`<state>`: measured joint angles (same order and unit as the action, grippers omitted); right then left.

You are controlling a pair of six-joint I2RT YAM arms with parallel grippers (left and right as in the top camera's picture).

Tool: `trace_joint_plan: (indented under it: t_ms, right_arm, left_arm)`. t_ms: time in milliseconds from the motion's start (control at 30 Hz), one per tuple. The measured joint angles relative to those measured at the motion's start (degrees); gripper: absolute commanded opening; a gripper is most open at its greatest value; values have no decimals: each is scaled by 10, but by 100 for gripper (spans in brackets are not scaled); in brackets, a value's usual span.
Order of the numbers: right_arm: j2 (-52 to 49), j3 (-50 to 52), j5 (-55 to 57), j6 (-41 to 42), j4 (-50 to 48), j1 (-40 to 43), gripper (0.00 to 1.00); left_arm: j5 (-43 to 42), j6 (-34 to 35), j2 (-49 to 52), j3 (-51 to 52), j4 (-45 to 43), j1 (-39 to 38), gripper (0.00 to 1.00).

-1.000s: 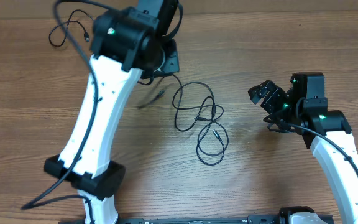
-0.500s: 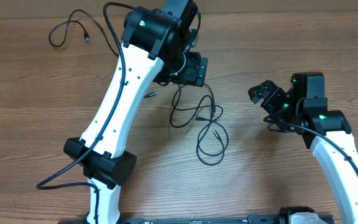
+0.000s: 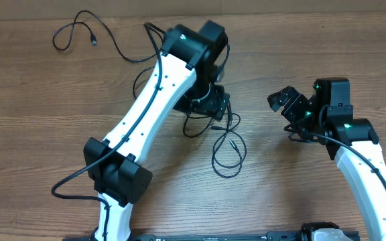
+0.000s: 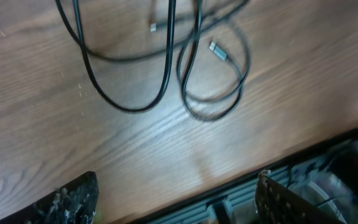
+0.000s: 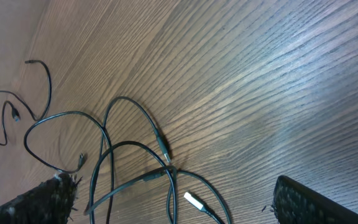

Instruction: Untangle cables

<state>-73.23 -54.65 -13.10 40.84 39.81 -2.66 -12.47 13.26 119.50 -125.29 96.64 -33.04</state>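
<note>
Wood-grain desk [image 3: 32, 100] fills the overhead view. Left arm [image 3: 159, 87] reaches diagonally across to desk centre; right arm [image 3: 360, 154] stands at the right, well apart from the cords. Left gripper [image 4: 173, 199] hangs above the tangle, jaws spread wide, holding nothing. Right gripper [image 5: 182, 199] is off to the right of the tangle, jaws also wide apart and empty. The tangled cables [image 3: 221, 127] lie at desk centre, thin black loops crossing each other, partly hidden under the left gripper. One separate cable [image 3: 76, 25] lies loose at the far left corner, close beside the tangle's outer loop. A silvery-white plug [image 4: 218, 51] rests inside one loop, flat on the wood.
</note>
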Motion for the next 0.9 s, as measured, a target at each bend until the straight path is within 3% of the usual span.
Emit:
trace_joint_plan:
  t_ms: [200,467,767,900]
  right_arm:
    - [0,0,0,0,0,0,100]
    - [0,0,0,0,0,0,100]
    - [0,0,0,0,0,0,100]
    - [0,0,0,0,0,0,100]
  left_arm:
    - [5,-40,0,92,0,-10,73]
    - [13,-64,0,200,-127,-15,71]
    - [16,-93,0,240,-231,-15,68]
    - [17,-101,0,256,-274,-15,54]
